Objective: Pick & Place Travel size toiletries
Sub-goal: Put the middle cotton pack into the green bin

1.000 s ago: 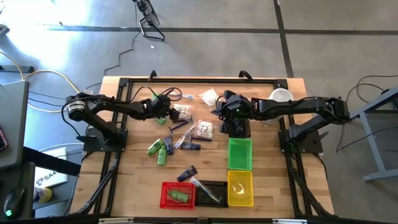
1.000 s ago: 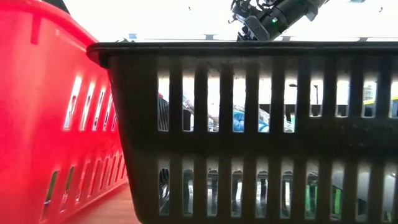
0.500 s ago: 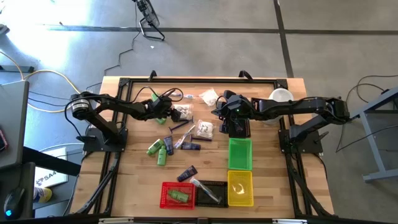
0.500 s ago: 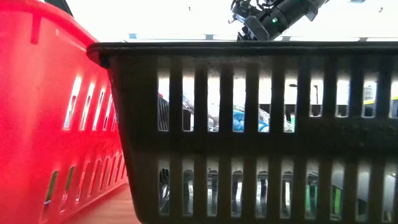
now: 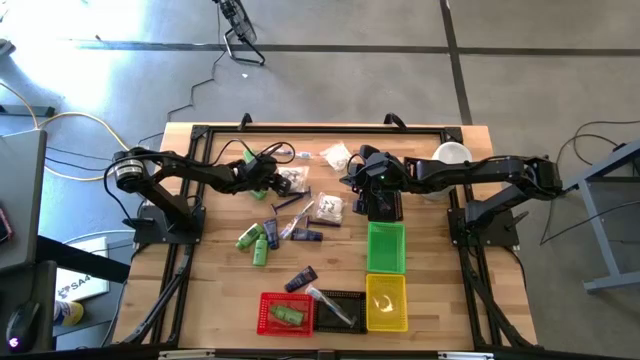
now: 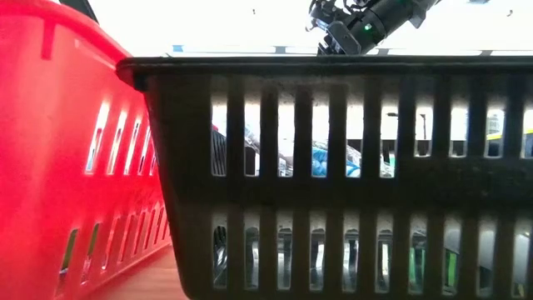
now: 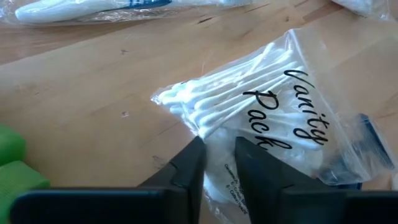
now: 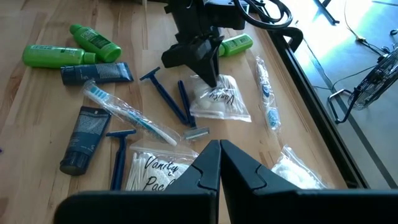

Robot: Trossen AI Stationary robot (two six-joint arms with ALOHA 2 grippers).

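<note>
The travel size toiletries are only partly sorted: a green bottle (image 5: 288, 315) is seen in the red basket (image 5: 266, 300), a clear-wrapped toothbrush (image 5: 328, 303) lies in the black basket (image 5: 350, 296), something pale sits in the yellow basket (image 5: 386, 318), and the green basket (image 5: 386, 232) looks empty. Most items are left loose on the table (image 5: 200, 290): green bottles (image 5: 252, 240), navy tubes (image 5: 300, 279), blue razors (image 8: 163, 94) and further packets, so the larger share of the work is judged to remain. The left gripper (image 7: 217, 163) is lowered over a vanity pack (image 7: 261, 115) of cotton swabs near the far middle of the table. Its fingers (image 7: 186, 168) are drawn nearly together with the packet's clear edge between them; a pinch on the wrapper appears to be forming, though whether it is firmly held cannot be told. The right gripper (image 8: 219, 163) is held above the loose items beside the green basket, its fingers pressed together on nothing.
</note>
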